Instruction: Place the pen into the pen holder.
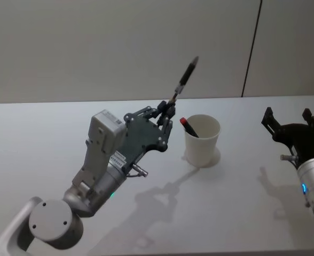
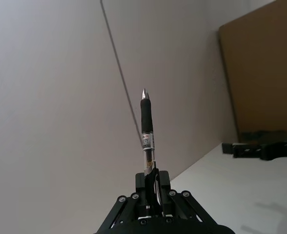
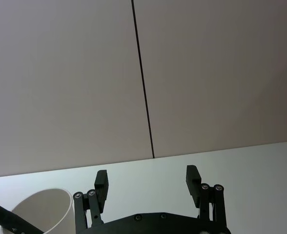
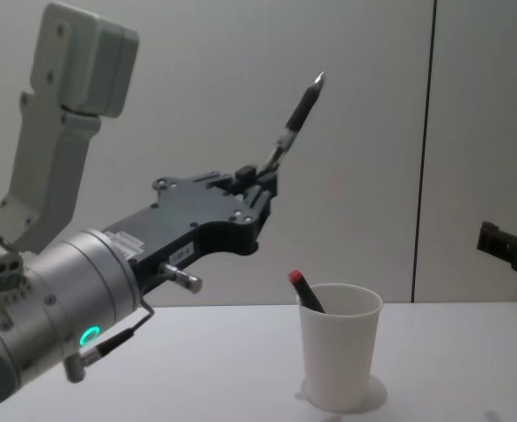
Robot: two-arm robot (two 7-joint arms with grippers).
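1. The pen [image 1: 185, 80] is gripped at its lower end between the closed fingers of the left gripper [image 1: 169, 109], with its tip angled upward.
2. It is held above and to the left of the cup [image 1: 202, 141], which stands on the tabletop [image 1: 242, 202] with a red-capped pen [image 1: 189, 127] inside.
3. The right gripper [image 1: 290, 120] is seen off to the right, fingers wide apart and empty.

1. Pen [image 1: 185, 80]: black grip, silver tip, clear barrel bearing a white label.
2. Pen holder [image 1: 202, 144]: plain white throughout.
3. Second pen [image 1: 188, 126], at the holder's 10 o'clock rim: black with a red end.
4. Left gripper [image 1: 169, 108] and right gripper [image 1: 288, 117]: black.
5. Table [image 1: 242, 213]: white.
6. Wall [image 1: 93, 48]: pale grey, with one dark vertical seam [image 1: 252, 48].
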